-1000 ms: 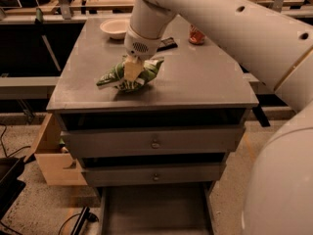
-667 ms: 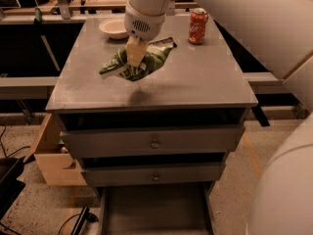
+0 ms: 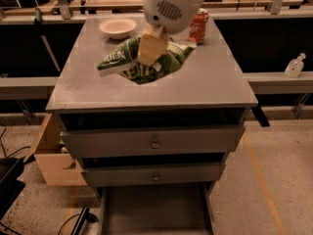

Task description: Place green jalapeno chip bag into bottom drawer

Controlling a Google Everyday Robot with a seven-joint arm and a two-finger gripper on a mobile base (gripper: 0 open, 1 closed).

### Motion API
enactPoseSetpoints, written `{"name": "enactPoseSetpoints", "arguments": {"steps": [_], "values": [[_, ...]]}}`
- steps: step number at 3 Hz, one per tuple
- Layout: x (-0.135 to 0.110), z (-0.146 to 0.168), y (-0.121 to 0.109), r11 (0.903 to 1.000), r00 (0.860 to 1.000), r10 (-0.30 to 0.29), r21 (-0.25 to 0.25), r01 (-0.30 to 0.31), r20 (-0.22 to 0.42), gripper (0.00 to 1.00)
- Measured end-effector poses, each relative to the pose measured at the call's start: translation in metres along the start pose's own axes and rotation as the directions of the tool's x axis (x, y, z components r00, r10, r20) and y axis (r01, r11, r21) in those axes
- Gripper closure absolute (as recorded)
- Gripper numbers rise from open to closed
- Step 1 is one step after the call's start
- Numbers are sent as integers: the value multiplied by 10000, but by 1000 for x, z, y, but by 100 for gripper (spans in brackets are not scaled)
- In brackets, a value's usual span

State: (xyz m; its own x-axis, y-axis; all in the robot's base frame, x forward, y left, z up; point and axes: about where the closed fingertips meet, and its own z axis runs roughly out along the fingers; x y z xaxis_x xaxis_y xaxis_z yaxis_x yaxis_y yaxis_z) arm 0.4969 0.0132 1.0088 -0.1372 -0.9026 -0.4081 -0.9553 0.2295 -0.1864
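The gripper [image 3: 151, 50], upper centre of the frame, has its tan fingers [image 3: 148, 48] pinched on the middle of the green jalapeno chip bag [image 3: 120, 62], which hangs above the cabinet top [image 3: 215, 84]. The bottom drawer [image 3: 156, 214] stands open at the lower centre. The slick foil could slip from the pinch, or the bag's loose ends could snag the upper drawer fronts on the way down.

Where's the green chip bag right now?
Upper middle of the camera view: the crinkly green foil chip bag is held by the gripper over the grey metal cabinet top, in front of the white bowl and red can.
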Motion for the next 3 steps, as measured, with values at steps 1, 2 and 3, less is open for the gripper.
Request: {"name": "enactPoseSetpoints", "arguments": {"steps": [1,2,3], "values": [[10,-49,59,9961,9897,166,833,-287,1420,100],[20,-68,78,9883,9800,514,1311,-775,1921,100],[49,-59,90,9811,9665,1275,1149,-1559,2226,100]]}}
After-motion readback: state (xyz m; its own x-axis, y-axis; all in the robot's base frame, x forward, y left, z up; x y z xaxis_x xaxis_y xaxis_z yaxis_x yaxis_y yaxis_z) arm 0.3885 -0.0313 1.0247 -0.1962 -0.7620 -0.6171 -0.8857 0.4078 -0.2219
